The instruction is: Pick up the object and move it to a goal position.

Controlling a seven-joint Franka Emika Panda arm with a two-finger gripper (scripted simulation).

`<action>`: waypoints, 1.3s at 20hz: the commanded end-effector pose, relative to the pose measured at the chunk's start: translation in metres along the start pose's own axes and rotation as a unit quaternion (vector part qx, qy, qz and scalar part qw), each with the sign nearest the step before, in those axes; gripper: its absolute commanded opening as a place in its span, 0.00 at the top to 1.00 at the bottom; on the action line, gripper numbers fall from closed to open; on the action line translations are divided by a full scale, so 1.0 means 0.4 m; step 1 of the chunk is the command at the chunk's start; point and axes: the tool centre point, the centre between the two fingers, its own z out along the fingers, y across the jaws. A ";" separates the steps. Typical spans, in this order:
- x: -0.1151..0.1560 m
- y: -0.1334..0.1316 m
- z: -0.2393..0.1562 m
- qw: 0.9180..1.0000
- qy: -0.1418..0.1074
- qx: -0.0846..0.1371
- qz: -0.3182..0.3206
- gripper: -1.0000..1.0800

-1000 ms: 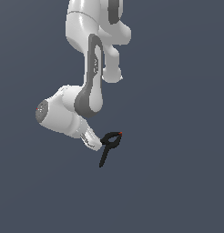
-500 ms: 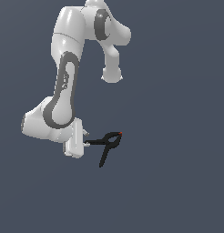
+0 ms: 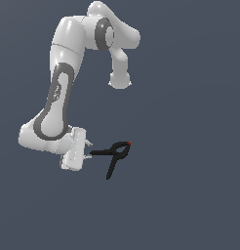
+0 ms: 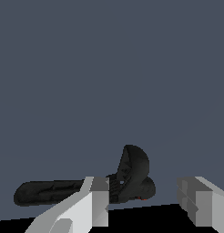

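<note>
While the pincer (image 3: 88, 149) gapes wide, the black clamp (image 3: 114, 155) splays 2 handles.

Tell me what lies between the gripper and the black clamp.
Nothing. In the exterior view the gripper meets the end of one handle of the black clamp; whether they touch is unclear. The wrist view shows no other object.

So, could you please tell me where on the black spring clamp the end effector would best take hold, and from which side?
Probably on one thin handle of the black spring clamp, the one pointing toward the end effector, approached from the exterior view's left. The handles spread in a V from the looped head, so each is a narrow bar that fits between the open fingers; the bulkier head looks harder to pinch.
</note>
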 end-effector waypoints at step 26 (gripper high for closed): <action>0.000 0.001 0.074 1.000 -0.004 0.001 0.005 1.00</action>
